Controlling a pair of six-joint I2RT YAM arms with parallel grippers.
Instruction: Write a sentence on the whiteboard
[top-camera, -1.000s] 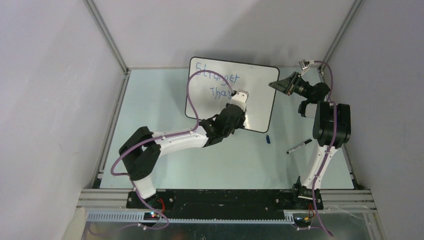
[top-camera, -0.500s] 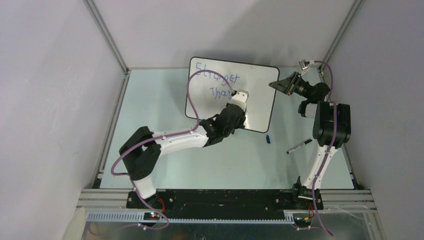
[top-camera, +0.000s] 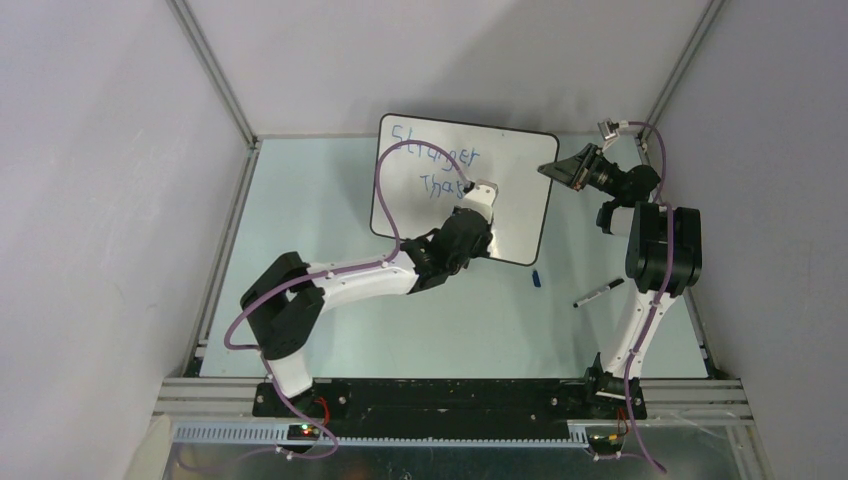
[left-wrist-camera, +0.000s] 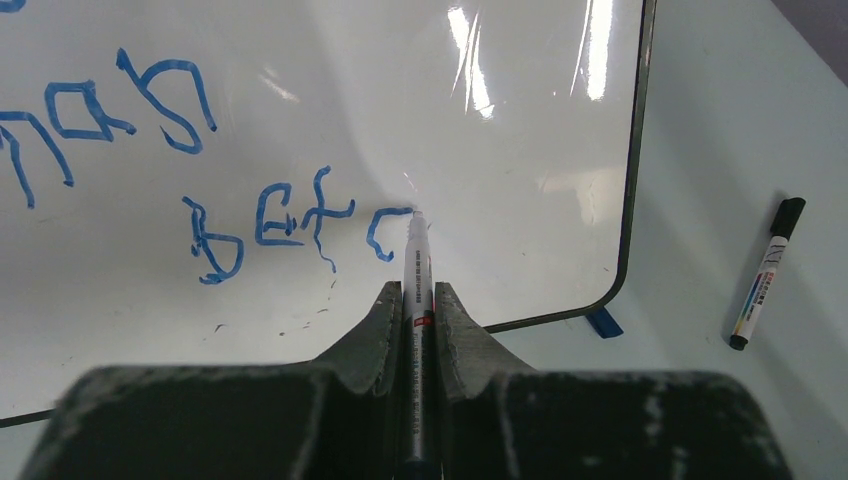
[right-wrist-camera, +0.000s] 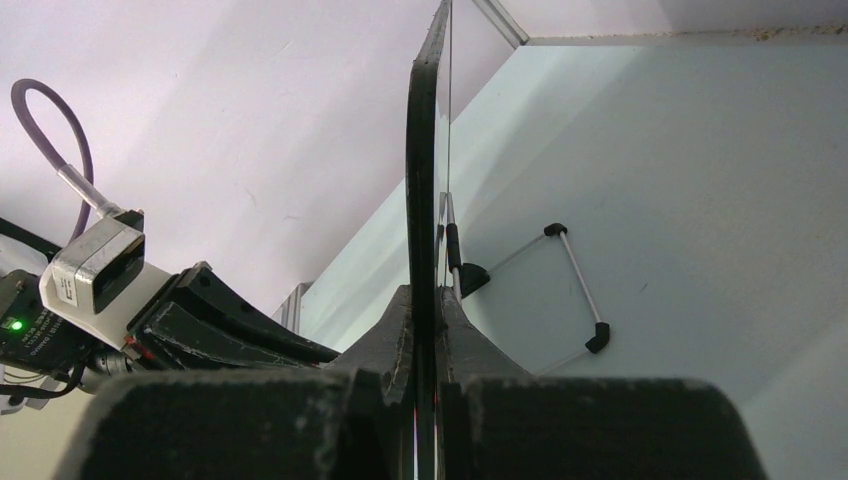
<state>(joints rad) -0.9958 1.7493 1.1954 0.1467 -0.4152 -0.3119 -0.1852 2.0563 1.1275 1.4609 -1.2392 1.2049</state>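
The whiteboard (top-camera: 520, 200) stands tilted at the back of the table, with its black rim (right-wrist-camera: 420, 150) seen edge-on in the right wrist view. My right gripper (top-camera: 553, 170) (right-wrist-camera: 425, 295) is shut on the board's right edge. The sentence (top-camera: 436, 155) is in blue handwriting, and its lower words (left-wrist-camera: 290, 225) show in the left wrist view. My left gripper (top-camera: 472, 187) (left-wrist-camera: 413, 292) is shut on a white marker (left-wrist-camera: 416, 260). The marker's tip touches the board at the end of the last blue letter.
A black-capped marker (top-camera: 598, 292) (left-wrist-camera: 765, 275) lies on the pale table right of the board. A small blue cap (top-camera: 537, 279) (left-wrist-camera: 603, 322) lies by the board's near right corner. The board's wire stand (right-wrist-camera: 580, 275) shows behind it. Enclosure walls rise on both sides.
The left arm's elbow has crept very slightly to the right while the marker stays on the board. The right arm has held still.
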